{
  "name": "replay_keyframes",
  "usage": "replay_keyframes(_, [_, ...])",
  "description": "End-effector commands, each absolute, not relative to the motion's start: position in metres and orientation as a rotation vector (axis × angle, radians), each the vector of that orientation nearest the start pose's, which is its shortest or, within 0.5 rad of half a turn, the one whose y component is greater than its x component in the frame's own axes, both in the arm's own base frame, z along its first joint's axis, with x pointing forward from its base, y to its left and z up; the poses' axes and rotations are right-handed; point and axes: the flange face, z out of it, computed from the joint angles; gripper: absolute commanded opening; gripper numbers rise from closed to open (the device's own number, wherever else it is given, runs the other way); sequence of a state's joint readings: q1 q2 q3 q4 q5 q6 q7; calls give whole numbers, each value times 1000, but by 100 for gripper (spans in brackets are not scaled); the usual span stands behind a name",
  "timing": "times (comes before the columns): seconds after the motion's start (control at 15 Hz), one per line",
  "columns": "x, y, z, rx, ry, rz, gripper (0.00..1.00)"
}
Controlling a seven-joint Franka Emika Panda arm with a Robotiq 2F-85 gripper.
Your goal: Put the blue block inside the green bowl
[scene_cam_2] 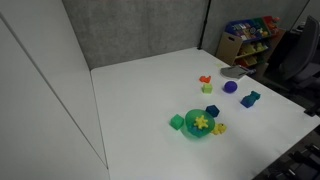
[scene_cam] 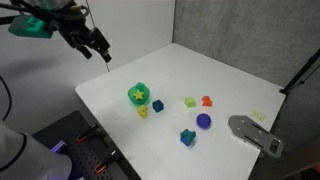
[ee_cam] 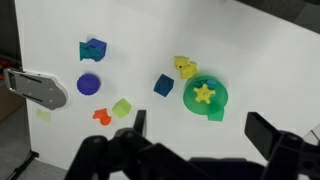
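The small dark blue block lies on the white table just beside the green bowl; it shows in both exterior views. The bowl holds a yellow star piece. A small green block touches the bowl's rim. My gripper is open and empty, high above the table. In the wrist view it hangs roughly over the block and bowl.
Also on the table: a blue block with a teal piece against it, a purple ball, a pale yellow-green block, an orange piece, a yellow piece and a grey flat object at the table edge.
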State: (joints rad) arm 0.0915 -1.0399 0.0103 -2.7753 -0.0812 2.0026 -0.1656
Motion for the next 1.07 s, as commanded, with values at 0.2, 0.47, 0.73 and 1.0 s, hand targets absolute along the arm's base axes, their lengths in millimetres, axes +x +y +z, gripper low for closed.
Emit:
replay_keyframes(0.2, [276, 70, 491, -3121, -395, -345, 100])
replay_keyframes(0.47, [280, 91, 481, -3080, -323, -287, 100])
replay_keyframes(0.73, [289, 106, 471, -3029, -245, -242, 100])
replay_keyframes(1.0, [303, 125, 456, -3007, -179, -235, 100])
